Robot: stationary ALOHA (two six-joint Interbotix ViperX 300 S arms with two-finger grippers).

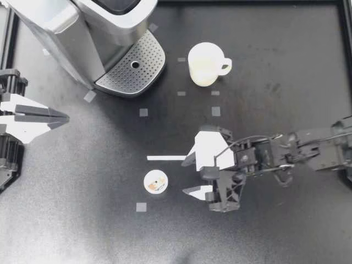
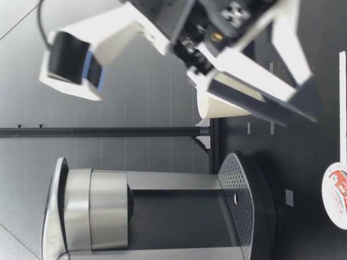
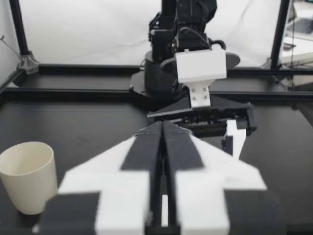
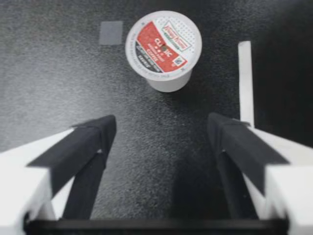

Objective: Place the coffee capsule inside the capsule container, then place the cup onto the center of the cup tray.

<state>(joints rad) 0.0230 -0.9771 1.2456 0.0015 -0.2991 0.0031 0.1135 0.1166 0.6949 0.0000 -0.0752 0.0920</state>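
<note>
The coffee capsule [image 1: 155, 182] stands on the table, white with a red-printed foil lid [image 4: 164, 46]. My right gripper [image 1: 186, 176] is open just to its right, fingers pointing at it; in the right wrist view the capsule sits a little ahead of the open gripper [image 4: 161, 127], untouched. A cream cup [image 1: 206, 63] with a handle stands upright right of the coffee machine's perforated cup tray [image 1: 132, 69]. My left gripper [image 1: 63, 117] is shut and empty at the left edge, its fingers [image 3: 164, 147] pressed together. The capsule [image 2: 336, 192] also shows in the low view.
The silver coffee machine [image 1: 82, 27] fills the back left corner. A white strip [image 1: 165, 158] lies on the table beside the right gripper's far finger. Small grey tape squares [image 1: 141, 207] mark the black table. A black frame runs along the table's edge.
</note>
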